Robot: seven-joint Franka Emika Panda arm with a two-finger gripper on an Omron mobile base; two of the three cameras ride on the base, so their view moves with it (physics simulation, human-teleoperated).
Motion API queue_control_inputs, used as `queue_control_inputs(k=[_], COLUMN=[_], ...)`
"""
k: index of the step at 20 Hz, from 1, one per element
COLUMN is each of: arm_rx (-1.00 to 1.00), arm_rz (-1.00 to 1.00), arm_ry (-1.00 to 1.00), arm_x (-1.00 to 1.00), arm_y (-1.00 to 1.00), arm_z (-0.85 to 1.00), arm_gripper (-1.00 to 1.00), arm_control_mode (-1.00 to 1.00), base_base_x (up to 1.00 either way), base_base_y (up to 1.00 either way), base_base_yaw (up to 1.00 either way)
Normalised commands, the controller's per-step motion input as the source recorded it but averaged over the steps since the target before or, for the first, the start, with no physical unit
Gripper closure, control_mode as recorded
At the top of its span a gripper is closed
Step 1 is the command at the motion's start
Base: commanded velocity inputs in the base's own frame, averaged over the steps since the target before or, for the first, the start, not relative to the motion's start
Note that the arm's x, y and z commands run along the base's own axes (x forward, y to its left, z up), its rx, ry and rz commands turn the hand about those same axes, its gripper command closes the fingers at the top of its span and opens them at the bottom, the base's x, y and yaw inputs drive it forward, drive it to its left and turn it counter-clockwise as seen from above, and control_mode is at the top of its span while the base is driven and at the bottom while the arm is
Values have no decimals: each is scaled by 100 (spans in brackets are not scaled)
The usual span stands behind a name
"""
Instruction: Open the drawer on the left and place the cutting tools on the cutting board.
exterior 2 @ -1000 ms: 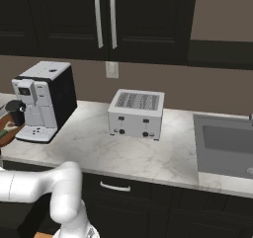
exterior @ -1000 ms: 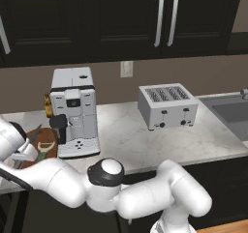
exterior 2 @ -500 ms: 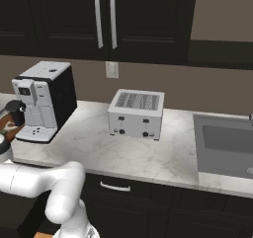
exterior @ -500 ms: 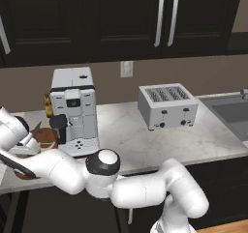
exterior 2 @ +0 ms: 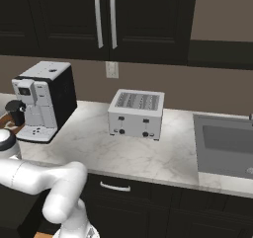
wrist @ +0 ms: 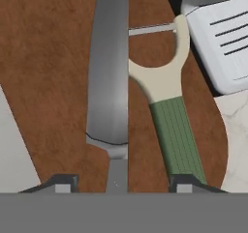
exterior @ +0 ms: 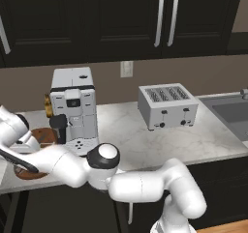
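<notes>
The hand view looks straight down on the reddish-brown cutting board [wrist: 53, 82]. A knife [wrist: 109, 72] lies on it with its grey blade pointing away, its narrow neck running down between my fingertips. Beside it, to the right, lies the peeler [wrist: 169, 116], with a green handle and a pale Y-shaped head. My gripper [wrist: 121, 183] is open, one tip on each side of the knife and neither touching it. In the left base view my arm reaches far left over the cutting board [exterior: 46, 135]. The drawer is hidden behind my arm.
A white coffee machine [exterior: 72, 106] stands right beside the board, and its base [wrist: 223, 34] is close to the peeler's head. A toaster [exterior: 167, 106] sits mid-counter, with a sink [exterior 2: 227, 143] at the far right. Black cabinet doors hang above.
My arm has shifted a little while the hand stayed over the board. The jaws now stand apart around the knife, which lies on the board.
</notes>
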Motion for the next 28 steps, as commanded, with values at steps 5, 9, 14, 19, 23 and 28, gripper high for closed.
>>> queue_control_inputs(k=[5,9,14,19,23,28], arm_rx=[0,0,6,1,13,20], arm_rz=[2,1,5,13,3,0], arm_ry=[0,-1,-13,-18,-18,-27], arm_x=[-32,-95,-100,-100,-100,-100], arm_y=[-10,-65,-100,-100,-100,-100], arm_z=[0,0,0,-26,-49,9], arm_gripper=[-100,-100,-100,-100,-100,-100], arm_control_mode=[-100,-100,-100,-100,-100,-100], base_base_x=[0,0,0,0,0,0], base_base_y=[0,0,0,0,0,0], base_base_yaw=[0,0,0,0,0,0])
